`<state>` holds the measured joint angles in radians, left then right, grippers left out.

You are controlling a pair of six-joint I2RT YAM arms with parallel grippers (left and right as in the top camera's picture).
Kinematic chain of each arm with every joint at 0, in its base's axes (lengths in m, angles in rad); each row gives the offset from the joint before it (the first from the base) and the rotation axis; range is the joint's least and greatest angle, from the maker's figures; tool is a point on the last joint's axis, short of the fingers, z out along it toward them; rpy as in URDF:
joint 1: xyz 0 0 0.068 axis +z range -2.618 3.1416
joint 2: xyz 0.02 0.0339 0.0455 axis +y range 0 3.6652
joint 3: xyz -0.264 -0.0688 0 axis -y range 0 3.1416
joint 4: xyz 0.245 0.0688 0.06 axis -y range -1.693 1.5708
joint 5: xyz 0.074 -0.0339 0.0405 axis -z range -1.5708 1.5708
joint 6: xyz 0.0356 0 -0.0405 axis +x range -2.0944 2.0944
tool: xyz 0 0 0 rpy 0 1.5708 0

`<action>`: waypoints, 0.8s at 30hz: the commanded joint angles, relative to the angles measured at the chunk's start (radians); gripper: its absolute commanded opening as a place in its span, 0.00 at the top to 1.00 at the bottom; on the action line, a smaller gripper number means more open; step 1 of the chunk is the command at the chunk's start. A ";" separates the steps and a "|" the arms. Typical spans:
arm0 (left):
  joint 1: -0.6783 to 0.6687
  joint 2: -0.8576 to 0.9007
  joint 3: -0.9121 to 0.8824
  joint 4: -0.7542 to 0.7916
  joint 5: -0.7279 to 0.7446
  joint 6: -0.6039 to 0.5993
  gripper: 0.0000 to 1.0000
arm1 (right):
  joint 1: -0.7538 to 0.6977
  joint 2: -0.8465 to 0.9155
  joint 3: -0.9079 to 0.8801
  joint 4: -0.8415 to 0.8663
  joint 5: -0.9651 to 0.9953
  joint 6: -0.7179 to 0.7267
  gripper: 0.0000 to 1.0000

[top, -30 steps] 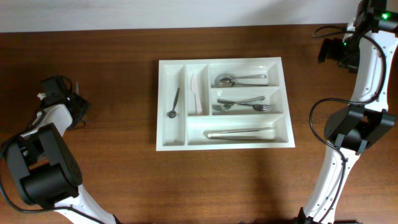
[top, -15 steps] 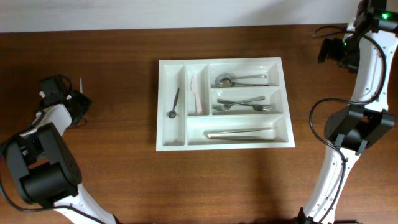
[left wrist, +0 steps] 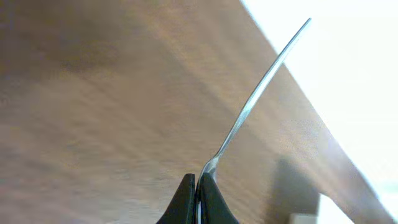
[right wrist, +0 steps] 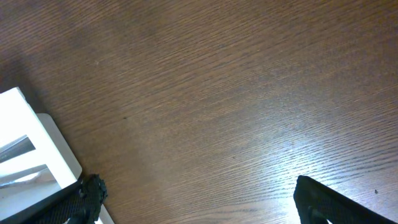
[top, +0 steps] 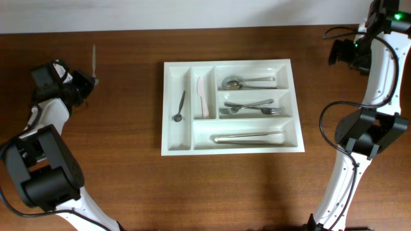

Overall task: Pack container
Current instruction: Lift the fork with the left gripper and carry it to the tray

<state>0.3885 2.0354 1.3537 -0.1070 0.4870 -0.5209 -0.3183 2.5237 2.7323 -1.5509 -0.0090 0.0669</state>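
The container [top: 231,65] is a large white cutlery tray in the middle of the table. It holds a dark spoon, a pale knife, a spoon, forks and a long utensil in its compartments. My left gripper [top: 88,81] is at the far left, well away from the tray, shut on a thin metal utensil [top: 94,61] that sticks out toward the back edge. In the left wrist view the jaws [left wrist: 199,186] pinch the utensil's end and its handle [left wrist: 261,87] rises up right. My right gripper [right wrist: 196,199] is open and empty above bare wood; the tray corner [right wrist: 37,143] shows at its left.
The right arm [top: 376,70] stands along the table's right side with cables. The left arm's base [top: 42,167] sits at the lower left. A pale wall runs behind the back edge.
My left gripper has lifted the thin metal utensil off the table and swung toward the back edge. The right arm and tray have not moved.
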 commanded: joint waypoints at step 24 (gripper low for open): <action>-0.290 -0.056 0.040 -0.322 0.351 0.063 0.98 | 0.004 -0.019 0.015 -0.001 -0.006 -0.007 0.01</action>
<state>0.1429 2.0121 1.3827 -0.4004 0.9394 -0.3862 -0.3183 2.5237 2.7323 -1.5513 -0.0093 0.0669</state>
